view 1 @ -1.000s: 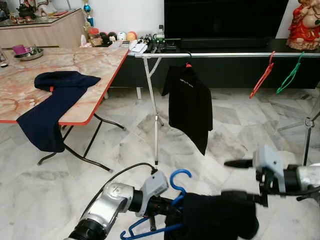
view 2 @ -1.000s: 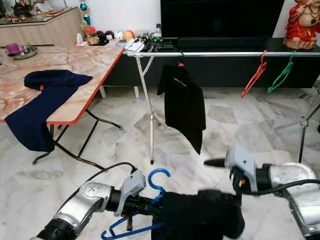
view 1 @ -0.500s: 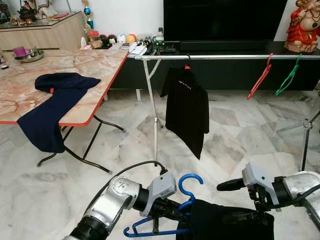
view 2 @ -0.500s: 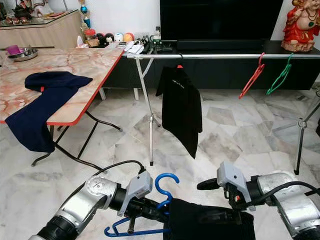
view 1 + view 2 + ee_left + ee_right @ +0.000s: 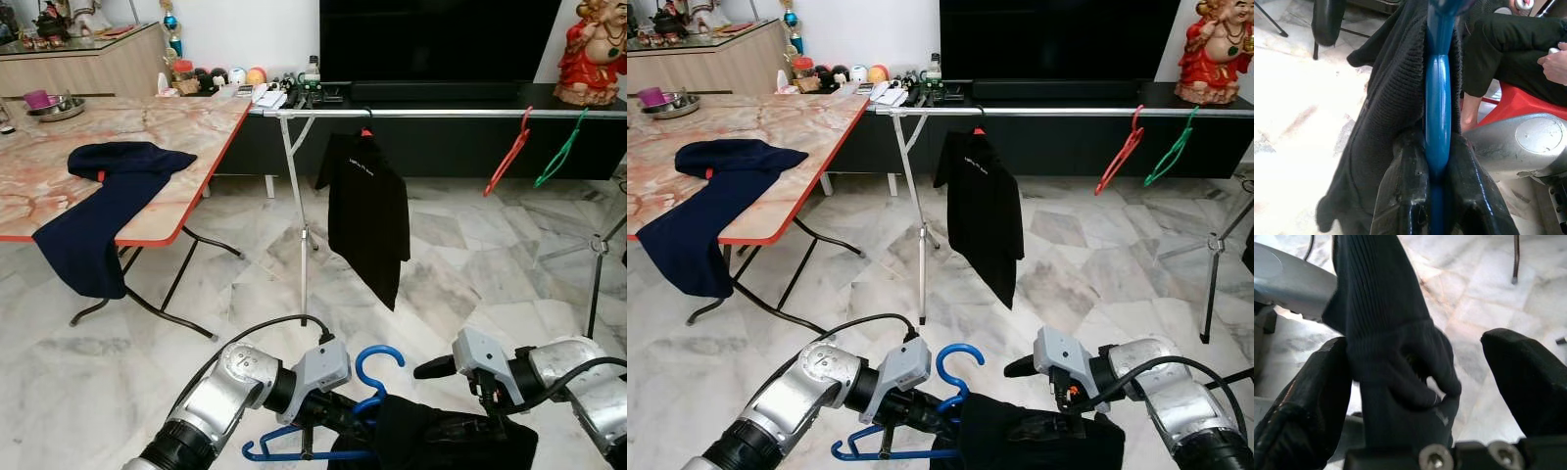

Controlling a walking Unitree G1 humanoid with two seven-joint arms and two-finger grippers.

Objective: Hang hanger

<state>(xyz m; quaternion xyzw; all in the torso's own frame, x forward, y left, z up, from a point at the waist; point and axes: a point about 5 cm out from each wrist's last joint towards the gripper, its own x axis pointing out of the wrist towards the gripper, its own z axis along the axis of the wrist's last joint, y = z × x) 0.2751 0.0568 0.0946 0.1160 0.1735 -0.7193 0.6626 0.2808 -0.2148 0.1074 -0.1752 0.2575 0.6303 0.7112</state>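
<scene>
Left gripper (image 5: 1437,196) clamps the blue hanger (image 5: 377,367) carrying a dark garment (image 5: 1038,441); right gripper (image 5: 1420,382) spread wide around it.

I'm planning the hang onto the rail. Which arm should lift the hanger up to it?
Left. The left gripper is shut on the blue hanger, hook free. The right gripper is open around the dark garment, so it can only support that.

Home living room: white marble-tile floor (image 5: 118,372), large black television (image 5: 431,39) on low black cabinet (image 5: 441,142), marble-top folding table (image 5: 147,137), silver clothes rail (image 5: 441,112) with hangers, red laughing-Buddha statue (image 5: 591,51).
</scene>
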